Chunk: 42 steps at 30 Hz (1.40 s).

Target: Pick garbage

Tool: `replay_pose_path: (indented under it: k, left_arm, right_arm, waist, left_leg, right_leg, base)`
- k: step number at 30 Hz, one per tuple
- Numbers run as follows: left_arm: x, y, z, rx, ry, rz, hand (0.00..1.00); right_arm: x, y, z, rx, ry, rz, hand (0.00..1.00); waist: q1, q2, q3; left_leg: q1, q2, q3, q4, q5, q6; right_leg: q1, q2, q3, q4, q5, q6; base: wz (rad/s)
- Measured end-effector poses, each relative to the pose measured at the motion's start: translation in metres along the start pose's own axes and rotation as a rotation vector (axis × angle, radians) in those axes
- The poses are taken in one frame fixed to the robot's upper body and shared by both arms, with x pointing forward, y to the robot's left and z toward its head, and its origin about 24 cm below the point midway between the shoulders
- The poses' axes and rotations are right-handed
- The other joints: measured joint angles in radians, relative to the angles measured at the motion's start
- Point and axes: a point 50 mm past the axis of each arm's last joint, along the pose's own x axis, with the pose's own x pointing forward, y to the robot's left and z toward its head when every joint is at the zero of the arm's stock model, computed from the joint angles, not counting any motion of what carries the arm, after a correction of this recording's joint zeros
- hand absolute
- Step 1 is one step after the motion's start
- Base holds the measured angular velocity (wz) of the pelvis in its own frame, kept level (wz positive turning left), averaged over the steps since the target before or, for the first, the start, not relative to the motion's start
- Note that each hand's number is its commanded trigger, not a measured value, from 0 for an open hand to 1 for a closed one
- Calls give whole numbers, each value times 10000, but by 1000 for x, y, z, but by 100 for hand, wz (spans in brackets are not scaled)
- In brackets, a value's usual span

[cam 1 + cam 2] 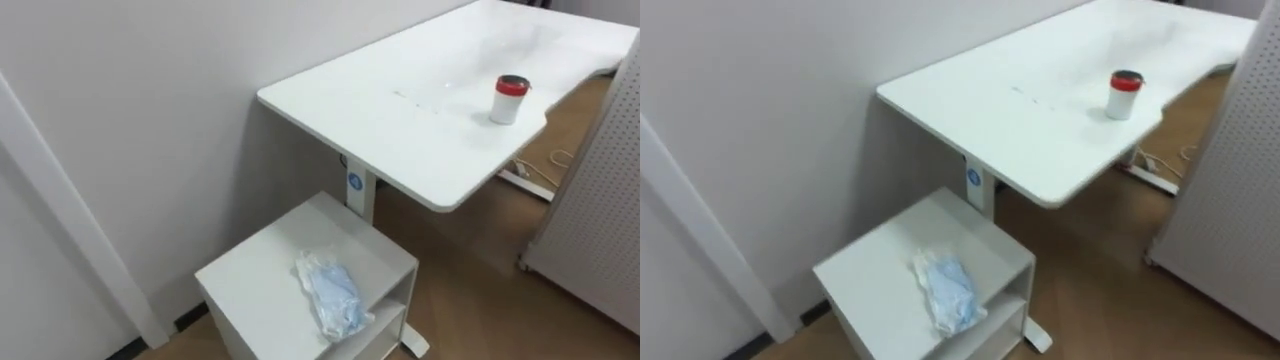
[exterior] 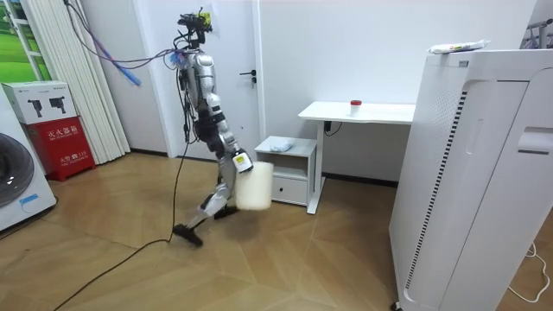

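A crumpled pale blue and white piece of garbage (image 1: 332, 293) lies on top of a low white cabinet (image 1: 250, 285), near its front right edge. In the room view I stand leaning forward, a step short of that cabinet (image 2: 289, 164), facing the room view's right. A white bin (image 2: 253, 186) hangs from my right hand (image 2: 239, 161), low in front of my legs.
A white desk (image 1: 400, 110) stands beside and above the cabinet, against the wall, with a small white cup with a red lid (image 1: 510, 99) on it. A white perforated panel (image 1: 600, 220) stands at the right. A tall white appliance (image 2: 484, 173) fills the room view's right.
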Motion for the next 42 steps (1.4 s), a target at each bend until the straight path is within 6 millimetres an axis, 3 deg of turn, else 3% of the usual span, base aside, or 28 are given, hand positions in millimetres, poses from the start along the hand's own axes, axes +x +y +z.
replay_pose_path:
  k: [2, 3, 4, 5, 6, 7, 8, 11, 13, 14, 16, 18, 23, 28, 36, 42]
  left_arm:
    - [2, 1, 18, -23, -709, 249, 0]
    - [3, 2, 34, 83, -1275, 348, 0]
    - [3, 3, 42, 88, -1610, 428, 0]
    - [2, 4, 60, 49, -2299, 604, 0]
    - [1, 2, 75, 105, -2933, 744, 0]
    - [1, 1, 82, 159, -3175, 789, 0]
    - [-1, -4, 95, 289, -3617, 733, 0]
    - [-8, -6, 123, 386, -4897, 868, 0]
    - [-10, -7, 132, 424, -5270, 1059, 0]
    - [-11, -7, 140, 427, -5531, 1167, 0]
    - [-15, -4, 156, 388, -6037, 1425, 0]
    - [-21, 1, 182, 344, -6815, 1732, 0]
    - [-35, 5, 221, 276, -8240, 2241, 0]
    - [-43, 5, 240, 422, -8899, 2596, 0]
    - [-57, 3, 270, 350, -9699, 3140, 0]
    - [-64, -2, 280, 654, -10138, 3302, 0]
  right_arm:
    - [1, 5, 11, -103, -432, 138, 100]
    - [2, 10, 18, -302, -643, 277, 100]
    - [3, 12, 22, -397, -790, 365, 100]
    - [3, 18, 26, -567, -1015, 525, 100]
    - [3, 21, 29, -637, -1132, 622, 100]
    - [3, 24, 31, -705, -1154, 665, 100]
    - [3, 27, 33, -884, -1187, 753, 100]
    - [4, 35, 37, -1220, -1274, 1008, 100]
    - [4, 38, 41, -1321, -1372, 1105, 100]
    - [4, 40, 47, -1415, -1504, 1137, 100]
    - [5, 43, 55, -1661, -1694, 1275, 100]
    - [5, 50, 67, -1801, -1913, 1649, 100]
    - [3, 61, 87, -1886, -2405, 2124, 100]
    - [1, 69, 103, -1656, -2792, 2337, 100]
    - [-3, 82, 126, -1560, -3526, 2537, 100]
    - [-7, 97, 126, -853, -3675, 2915, 100]
  waist:
    - [8, 163, -1]
    - [5, 240, 59]
    - [1, 261, 80]
    - [-10, 238, 106]
    - [-79, 164, 95]
    - [-166, 177, 103]
    - [-299, 274, 76]
    - [-325, 332, 101]
    - [-410, 375, 131]
    - [-459, 415, 204]
    - [-472, 437, 246]
    - [-577, 492, 434]
    - [-1071, 695, 667]
    - [-1290, 827, 759]
    - [-1535, 685, 921]
    - [-1900, 691, 953]
  left_leg:
    - [77, 208, -57, -130, -5, -2]
    - [60, 394, -79, -168, -31, -52]
    - [40, 475, -114, -186, -35, -96]
    - [28, 541, -201, -319, 7, -173]
    - [23, 542, -301, -420, 37, -238]
    - [22, 566, -398, -434, 34, -280]
    - [21, 655, -620, -486, 45, -408]
    - [17, 855, -784, -918, 183, -666]
    - [9, 944, -778, -1023, 213, -740]
    - [-28, 1005, -759, -984, 190, -780]
    - [-246, 1069, -680, -980, 171, -820]
    - [-572, 1139, -585, -821, 174, -831]
    - [-1186, 1145, -562, -622, 170, -827]
    - [-1969, 1179, -490, -282, 164, -825]
    - [-3425, 1366, -376, 759, -9, -858]
    - [-4165, 1601, -297, 1234, -88, -905]
  right_leg:
    - [-1006, 109, -360, -334, -868, -53]
    - [-1523, 285, -508, -1211, -1233, -117]
    - [-1758, 414, -492, -1822, -1310, -125]
    - [-2037, 541, -427, -3246, -1318, -121]
    - [-2081, 519, -492, -4845, -1076, -103]
    - [-2075, 521, -579, -5304, -552, -11]
    - [-1899, 613, -870, -5896, 258, -133]
    - [-1717, 1014, -1136, -6541, 484, -316]
    - [-1726, 1080, -1119, -6641, 497, -346]
    - [-1773, 1162, -1103, -6651, 491, -357]
    - [-2061, 1236, -1009, -6636, 497, -393]
    - [-2358, 1217, -979, -6594, 529, -445]
    - [-2938, 1220, -1041, -6444, 554, -484]
    - [-3839, 1185, -962, -5961, 572, -524]
    - [-5324, 1116, -810, -4900, 425, -779]
    - [-6000, 1253, -808, -4747, 454, -928]
  base:
    - [2]
    - [-7]
    - [0]
    - [11]
    - [21]
    - [35]
    - [26]
    - [7]
    - [0]
    - [-9]
    - [-16]
    - [-12]
    - [0]
    - [-3]
    - [-4]
    - [-8]
